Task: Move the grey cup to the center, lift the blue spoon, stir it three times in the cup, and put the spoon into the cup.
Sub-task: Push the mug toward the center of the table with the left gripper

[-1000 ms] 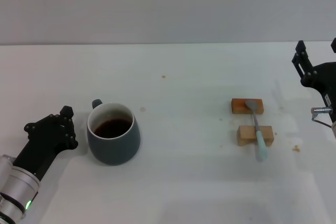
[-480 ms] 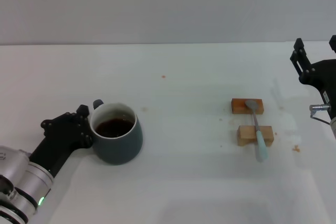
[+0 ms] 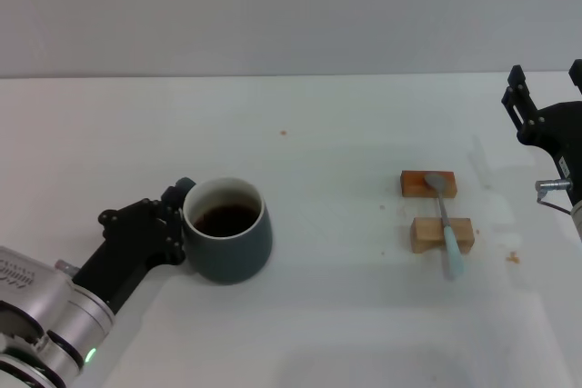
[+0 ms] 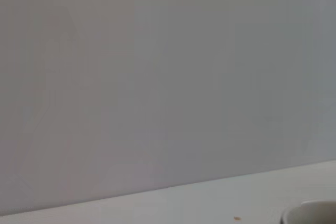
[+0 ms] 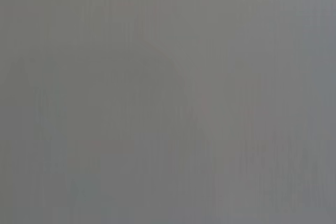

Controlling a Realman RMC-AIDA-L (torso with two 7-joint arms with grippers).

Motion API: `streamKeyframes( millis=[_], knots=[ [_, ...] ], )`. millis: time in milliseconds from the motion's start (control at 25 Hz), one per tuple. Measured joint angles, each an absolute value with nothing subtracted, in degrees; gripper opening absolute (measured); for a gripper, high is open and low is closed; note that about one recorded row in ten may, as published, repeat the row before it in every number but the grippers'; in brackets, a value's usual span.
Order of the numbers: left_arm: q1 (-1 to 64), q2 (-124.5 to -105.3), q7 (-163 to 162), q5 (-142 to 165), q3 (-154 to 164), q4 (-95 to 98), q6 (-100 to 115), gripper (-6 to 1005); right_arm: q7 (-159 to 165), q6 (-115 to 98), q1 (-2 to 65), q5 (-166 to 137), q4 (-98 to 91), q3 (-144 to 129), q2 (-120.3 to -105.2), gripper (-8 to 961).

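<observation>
The grey cup, holding dark brown liquid, stands left of the table's middle; its loop handle points to the far left. My left gripper presses against the cup's left side just below the handle. A sliver of the cup's rim shows in the left wrist view. The blue spoon lies across two small wooden blocks at the right, its metal bowl on the far block and its pale blue handle sticking out toward me. My right gripper hangs open at the right edge, well away from the spoon.
The white table stretches back to a grey wall. A few small brown specks dot the surface. The right wrist view shows only blank grey.
My left gripper has moved right, met the cup's left side and carried the cup to the right with it. The right arm and the spoon have stayed put.
</observation>
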State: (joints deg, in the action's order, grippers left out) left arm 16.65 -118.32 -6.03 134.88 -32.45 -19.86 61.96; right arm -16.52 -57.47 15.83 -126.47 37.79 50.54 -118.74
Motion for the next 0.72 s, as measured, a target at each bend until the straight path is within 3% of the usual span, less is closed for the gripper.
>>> streamKeyframes(
  millis=[720],
  knots=[
    [14.96, -118.16, -6.30, 138.05, -33.66, -21.51, 62.32, 3, -16.52, -57.48, 15.62, -126.48, 38.09, 50.00, -118.74, 736]
  ],
)
